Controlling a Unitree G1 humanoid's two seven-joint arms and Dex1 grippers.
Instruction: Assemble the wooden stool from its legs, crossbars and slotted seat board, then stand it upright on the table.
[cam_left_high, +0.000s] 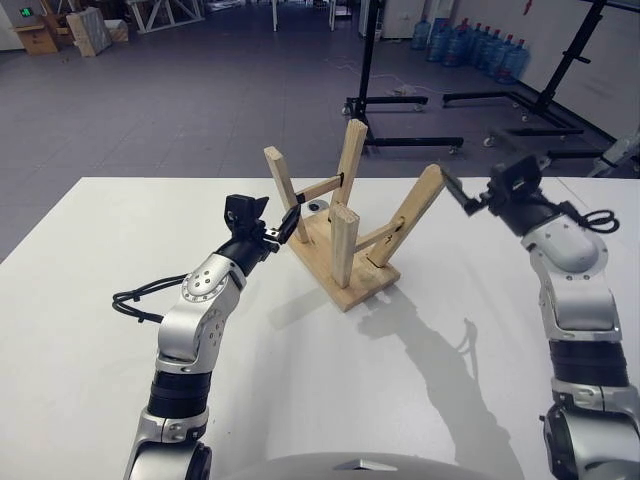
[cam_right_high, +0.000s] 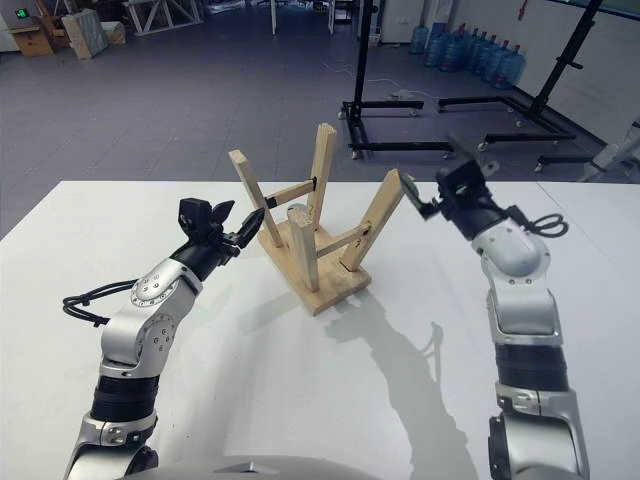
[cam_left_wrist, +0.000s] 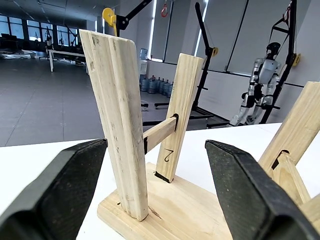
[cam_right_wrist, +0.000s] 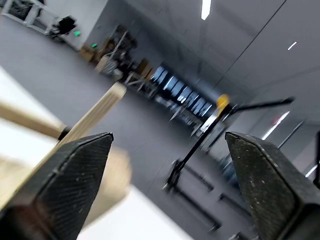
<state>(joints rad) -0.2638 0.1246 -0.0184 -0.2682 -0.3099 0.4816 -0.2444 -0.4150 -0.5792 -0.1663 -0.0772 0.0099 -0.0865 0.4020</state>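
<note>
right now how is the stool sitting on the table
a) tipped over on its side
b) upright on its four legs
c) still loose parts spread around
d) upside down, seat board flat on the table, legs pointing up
d: the seat board lies flat on the table, and the legs stick up from it.

Grey floor, black wheeled stands, blue water bottles, cardboard boxes, ceiling strip light
</note>
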